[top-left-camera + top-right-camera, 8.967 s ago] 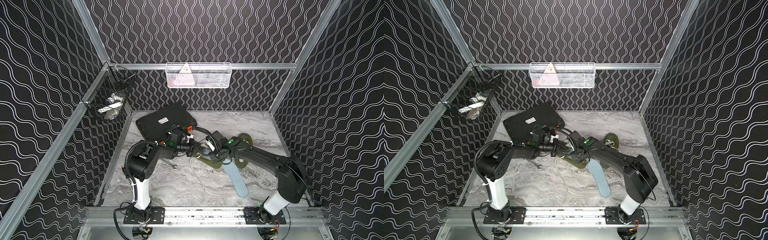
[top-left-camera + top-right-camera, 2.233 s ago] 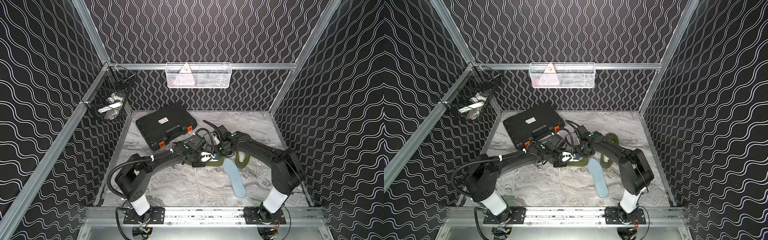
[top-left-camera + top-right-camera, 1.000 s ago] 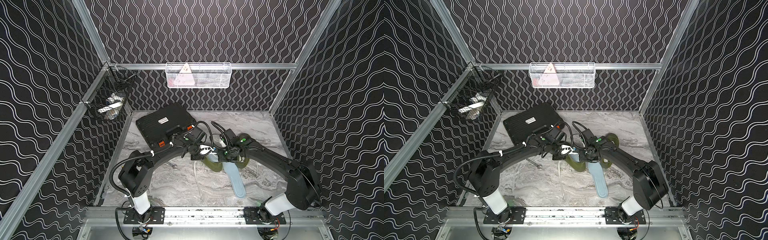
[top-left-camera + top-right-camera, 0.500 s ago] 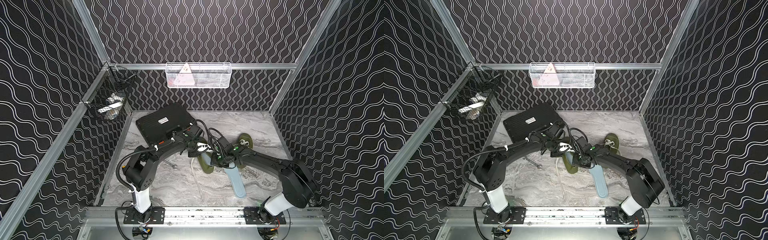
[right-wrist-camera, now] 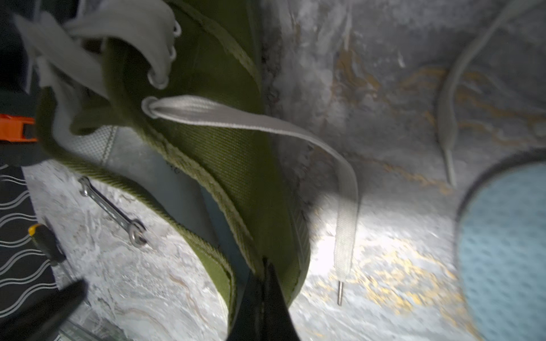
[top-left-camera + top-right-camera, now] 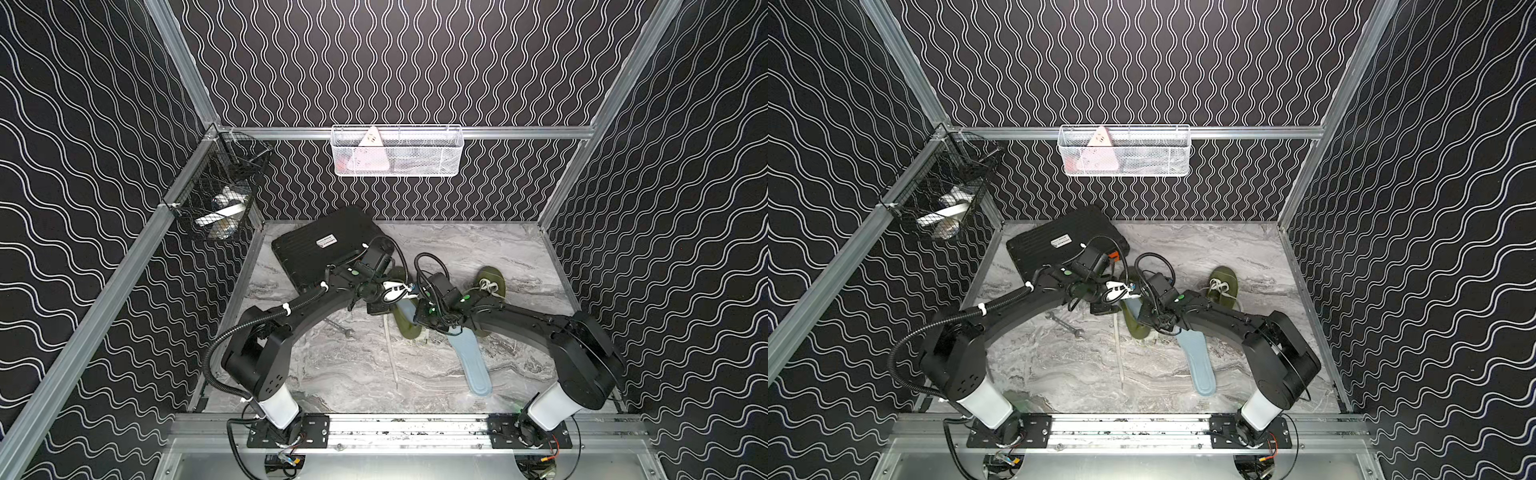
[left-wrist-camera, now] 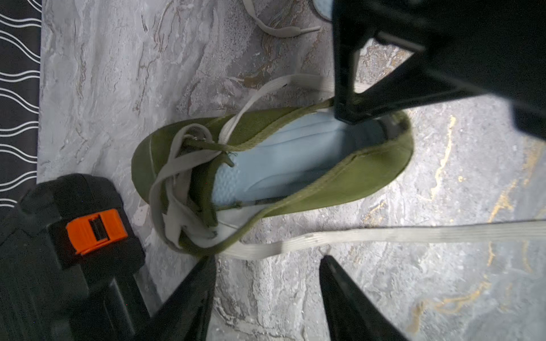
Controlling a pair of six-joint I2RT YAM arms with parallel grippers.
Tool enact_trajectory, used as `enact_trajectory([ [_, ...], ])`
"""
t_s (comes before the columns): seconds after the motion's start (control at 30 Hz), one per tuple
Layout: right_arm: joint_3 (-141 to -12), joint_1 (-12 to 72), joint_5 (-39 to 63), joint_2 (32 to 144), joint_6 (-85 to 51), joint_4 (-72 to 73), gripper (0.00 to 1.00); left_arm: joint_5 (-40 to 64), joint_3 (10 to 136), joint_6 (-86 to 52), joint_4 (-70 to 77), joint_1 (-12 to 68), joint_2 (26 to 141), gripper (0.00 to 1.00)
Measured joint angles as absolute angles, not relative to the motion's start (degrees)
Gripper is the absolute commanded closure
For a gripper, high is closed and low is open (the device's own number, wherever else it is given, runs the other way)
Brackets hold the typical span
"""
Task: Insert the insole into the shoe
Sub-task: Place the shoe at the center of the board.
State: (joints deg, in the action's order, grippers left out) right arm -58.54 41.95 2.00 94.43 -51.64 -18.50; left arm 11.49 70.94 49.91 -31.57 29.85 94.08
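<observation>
An olive green shoe (image 6: 408,328) (image 6: 1134,328) lies mid-table with its toe toward the back. A light blue insole (image 7: 280,156) lies inside it, reaching under the tongue. My right gripper (image 5: 266,267) is shut on the shoe's heel rim (image 5: 233,236), also seen in a top view (image 6: 420,322). My left gripper (image 7: 266,261) hangs open over bare table beside the shoe's left flank, with nothing between its fingers; one lace (image 7: 384,233) runs just past their tips. A second blue insole (image 6: 471,361) (image 6: 1198,365) lies loose at the front right.
A black toolbox (image 6: 324,245) with an orange latch (image 7: 94,230) sits close behind the shoe's toe. A wrench (image 6: 1065,324) and a screwdriver (image 5: 47,242) lie to the left. Another green shoe (image 6: 490,282) rests at the back right. Wire baskets (image 6: 397,151) hang on the walls.
My left gripper has gone from shut to open. Both arms and the shoe have shifted left, toward the toolbox. The right gripper has closed on the heel.
</observation>
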Motion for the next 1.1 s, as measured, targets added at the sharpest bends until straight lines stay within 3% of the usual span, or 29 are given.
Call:
enact_trajectory([
  [0.2, -60.7, 42.1, 1.8, 97.6, -54.3, -17.8, 1.00, 11.0, 71.6, 37.1, -29.5, 28.4, 91.2, 0.35],
  [0.3, -61.6, 42.4, 1.4, 98.6, -55.5, -16.4, 1.00, 9.0, 71.8, 30.8, -29.4, 27.6, 90.6, 0.20],
  [0.37, -61.8, 42.8, 1.0, 99.0, -56.0, -15.7, 1.00, 8.4, 71.7, 27.3, -29.3, 27.3, 89.8, 0.02],
  [0.63, -63.3, 43.2, 1.0, 100.4, -56.2, -15.1, 1.00, 6.0, 66.8, 13.0, -25.2, 23.6, 81.6, 0.01],
  [0.83, -65.5, 43.2, 2.6, 102.2, -54.6, -14.9, 0.89, 7.9, 63.0, 2.9, -23.7, 18.3, 78.1, 0.01],
  [0.87, -66.2, 43.2, 2.7, 102.6, -54.4, -14.9, 0.85, 7.9, 62.0, 2.0, -23.4, 18.2, 77.6, 0.01],
  [0.93, -67.6, 43.2, 3.4, 103.0, -53.3, -14.7, 0.62, 7.9, 59.7, 0.0, -22.7, 18.1, 75.9, 0.01],
  [1.03, -68.8, 43.3, 3.5, 102.3, -51.6, -16.0, 0.38, 6.2, 56.6, -2.3, -21.4, 17.8, 73.1, 0.01],
  [1.1, -69.4, 43.4, 2.5, 100.4, -51.0, -18.1, 0.32, 5.8, 55.5, -3.9, -21.2, 17.7, 71.8, 0.01],
])
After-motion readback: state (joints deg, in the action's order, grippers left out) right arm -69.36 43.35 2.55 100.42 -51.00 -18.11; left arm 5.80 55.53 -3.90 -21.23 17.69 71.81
